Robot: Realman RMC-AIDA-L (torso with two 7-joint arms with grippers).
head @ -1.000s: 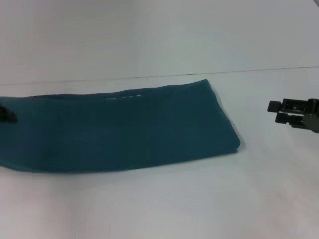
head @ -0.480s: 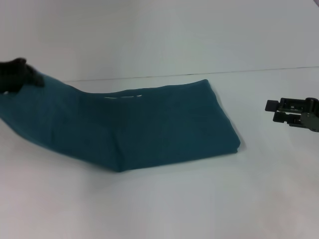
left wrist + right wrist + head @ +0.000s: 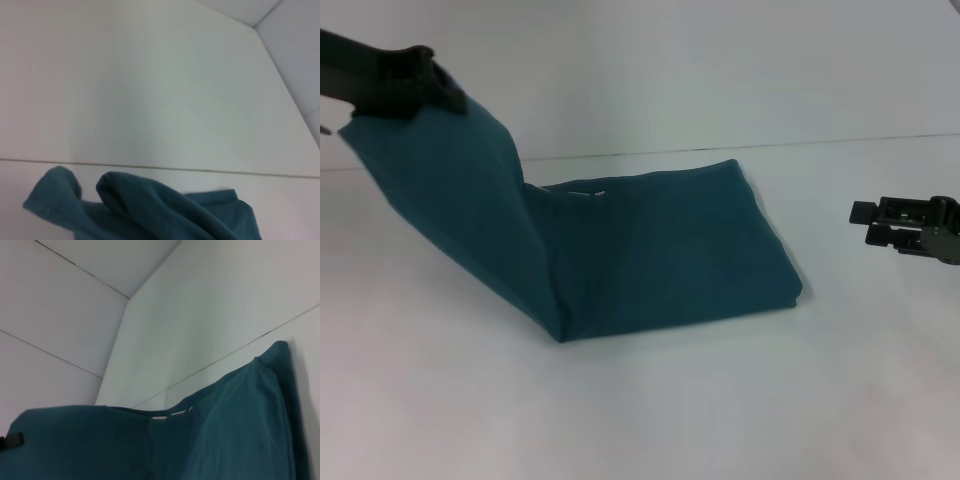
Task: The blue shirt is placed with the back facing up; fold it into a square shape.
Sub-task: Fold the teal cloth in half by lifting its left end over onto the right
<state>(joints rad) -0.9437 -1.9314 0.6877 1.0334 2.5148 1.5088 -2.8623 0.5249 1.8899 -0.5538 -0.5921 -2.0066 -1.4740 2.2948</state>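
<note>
The blue shirt (image 3: 660, 250) is folded into a long teal band. Its right part lies flat on the white table (image 3: 680, 420). Its left end is raised off the table and hangs from my left gripper (image 3: 438, 92), which is shut on the cloth's top edge at the upper left. The lifted cloth bends down to a crease near the band's front edge. The left wrist view shows bunched shirt cloth (image 3: 150, 210). My right gripper (image 3: 868, 224) hovers to the right of the shirt, open, apart from it. In the right wrist view, the shirt (image 3: 235, 430) fills the lower part.
The table's white top goes on behind a thin seam line (image 3: 840, 141). Bare white table surface lies in front of the shirt and between the shirt and my right gripper.
My left gripper has risen and moved right, lifting the shirt's left end off the table. The shirt's right part and my right gripper have stayed put.
</note>
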